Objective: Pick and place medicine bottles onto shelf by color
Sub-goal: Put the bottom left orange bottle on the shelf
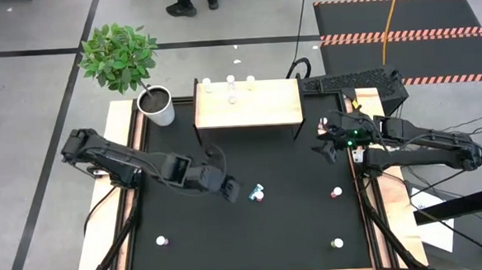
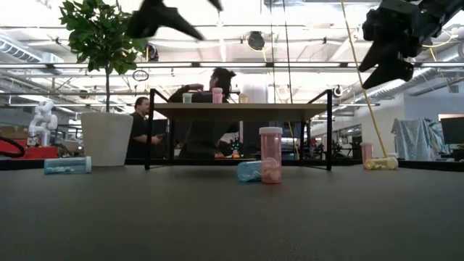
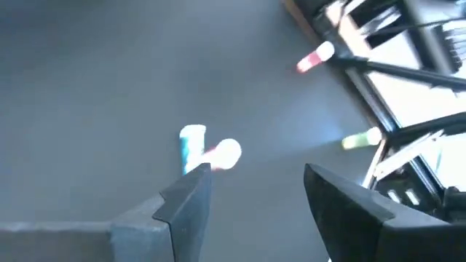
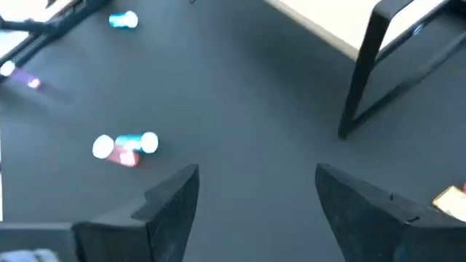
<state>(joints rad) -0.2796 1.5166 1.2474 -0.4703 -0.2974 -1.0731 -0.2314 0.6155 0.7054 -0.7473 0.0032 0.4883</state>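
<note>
Left gripper (image 1: 230, 188), jaws spread and empty, hangs beside the paired pink upright and teal-blue lying plastic medicine bottles (image 1: 257, 193) at mid-mat, apparently lining up a pick. Right gripper (image 1: 326, 147), jaws likewise spread and empty, waits near the light wooden shelf with dark metal legs (image 1: 248, 104). Small white-capped bottles (image 1: 230, 84) already line the shelf's far edge; others (image 1: 336, 193) lie scattered on the matte black mat.

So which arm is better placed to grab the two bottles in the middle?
Probably left: the left gripper hovers open beside the pink bottle and blue bottle; the right gripper is farther off, near the shelf.
</note>
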